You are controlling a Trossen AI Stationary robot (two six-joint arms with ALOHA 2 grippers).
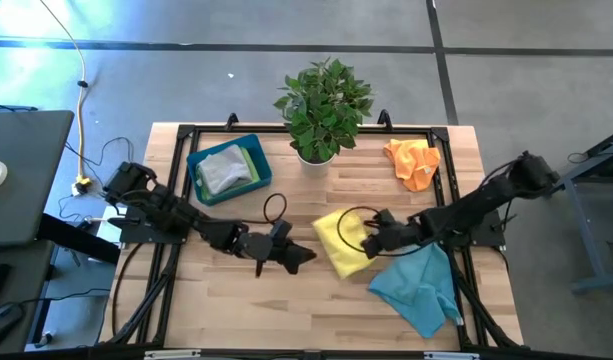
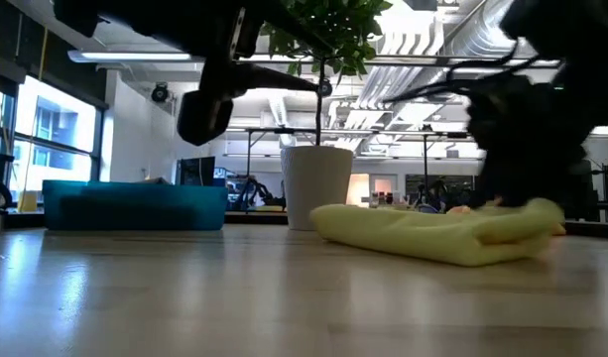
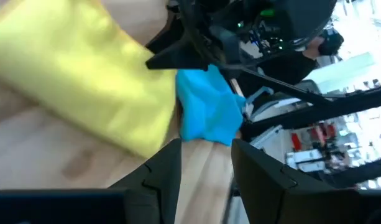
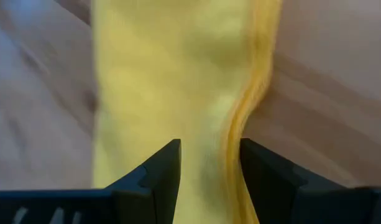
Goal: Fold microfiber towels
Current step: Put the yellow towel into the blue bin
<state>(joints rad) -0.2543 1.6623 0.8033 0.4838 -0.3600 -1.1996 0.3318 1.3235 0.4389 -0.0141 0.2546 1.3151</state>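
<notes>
A folded yellow towel [image 1: 336, 240] lies flat on the wooden table's middle. My right gripper [image 4: 210, 149] stands open over the towel's right end [image 2: 522, 223], slanting down, with yellow cloth and a wavy hem [image 4: 240, 118] between its fingers. My left gripper [image 1: 304, 257] hangs open, clear above the table [image 2: 209, 109], just left of the yellow towel [image 3: 84, 74], with bare wood between its fingers. A teal-blue towel [image 1: 421, 285] lies crumpled at the near right, partly under my right arm. An orange towel [image 1: 413, 162] lies bunched at the far right. My right gripper comes at the yellow towel's right end [image 4: 196, 93] slanting down from the table's right side, one open finger on either side of the cloth's top. Whether the fingertips touch the towel I cannot tell.
A blue tray [image 1: 198, 180] at the far left holds a grey towel [image 1: 224, 170] and a green one [image 1: 252, 160]. A potted plant [image 1: 321, 105] stands at the far middle. Black frame bars [image 1: 176, 190] run along the table's sides. Bare wood lies along the near edge.
</notes>
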